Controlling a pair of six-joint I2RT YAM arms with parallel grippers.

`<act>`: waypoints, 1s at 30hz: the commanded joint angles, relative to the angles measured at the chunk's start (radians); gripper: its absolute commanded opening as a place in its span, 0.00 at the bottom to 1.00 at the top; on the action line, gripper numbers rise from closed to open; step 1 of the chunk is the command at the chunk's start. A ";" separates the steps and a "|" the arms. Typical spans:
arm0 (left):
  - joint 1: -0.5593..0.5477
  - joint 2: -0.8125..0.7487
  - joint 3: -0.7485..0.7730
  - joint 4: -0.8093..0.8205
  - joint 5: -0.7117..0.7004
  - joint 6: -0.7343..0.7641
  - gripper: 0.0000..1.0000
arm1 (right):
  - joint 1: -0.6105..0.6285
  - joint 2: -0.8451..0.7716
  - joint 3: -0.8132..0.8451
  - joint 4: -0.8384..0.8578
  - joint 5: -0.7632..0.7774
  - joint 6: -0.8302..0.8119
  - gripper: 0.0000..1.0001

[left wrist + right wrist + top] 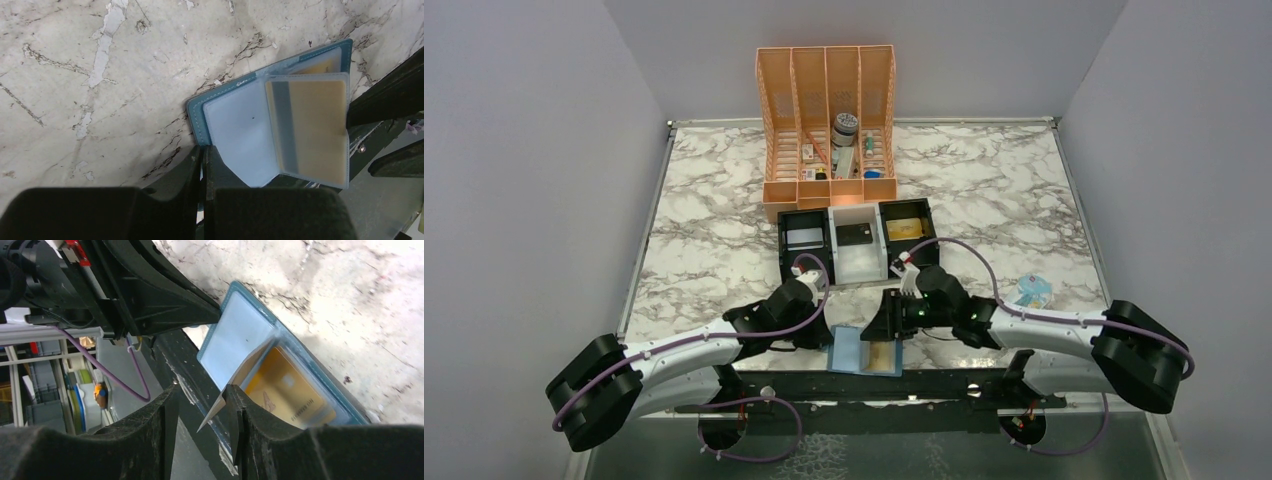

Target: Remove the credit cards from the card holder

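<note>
Left arm [684, 350] low, jaws together; right arm [1044, 332] low, jaws apart.

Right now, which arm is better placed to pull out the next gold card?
Right. The right fingers straddle the lifted sleeve holding a credit card, while the left fingers are shut against the edge of the card holder, seemingly steadying it.

Top: high, wide. Wrists: close, sharing card holder [235, 125].
</note>
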State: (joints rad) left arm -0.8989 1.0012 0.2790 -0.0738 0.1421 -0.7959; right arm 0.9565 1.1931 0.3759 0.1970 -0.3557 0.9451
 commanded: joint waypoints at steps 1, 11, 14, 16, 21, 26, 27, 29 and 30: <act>-0.008 -0.010 -0.008 0.051 -0.016 -0.025 0.03 | 0.011 0.080 0.068 0.070 -0.060 -0.028 0.40; -0.022 -0.086 -0.044 0.092 -0.084 -0.115 0.05 | 0.040 0.291 0.216 0.116 -0.101 -0.064 0.43; -0.024 -0.124 -0.045 0.047 -0.121 -0.128 0.13 | 0.040 0.274 0.208 0.104 -0.085 -0.077 0.44; -0.024 -0.152 -0.040 0.000 -0.145 -0.133 0.19 | 0.041 0.230 0.200 0.061 -0.040 -0.090 0.45; -0.024 -0.219 -0.022 -0.064 -0.177 -0.139 0.30 | 0.040 0.116 0.151 -0.047 0.094 -0.085 0.43; -0.025 -0.239 0.025 -0.092 -0.168 -0.119 0.44 | 0.040 0.053 0.046 -0.007 0.101 -0.036 0.39; -0.025 -0.237 0.034 -0.093 -0.159 -0.114 0.46 | 0.040 0.053 0.028 0.020 0.083 -0.024 0.38; -0.025 -0.226 0.048 -0.091 -0.134 -0.104 0.47 | 0.040 0.057 -0.006 0.072 0.052 -0.001 0.37; -0.025 -0.218 0.056 -0.090 -0.118 -0.099 0.47 | 0.040 0.063 -0.018 0.094 0.041 0.010 0.36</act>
State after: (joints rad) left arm -0.9188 0.7746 0.2817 -0.1520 -0.0010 -0.9234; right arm 0.9894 1.2510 0.4107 0.2119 -0.3012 0.9051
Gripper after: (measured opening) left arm 0.468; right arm 0.371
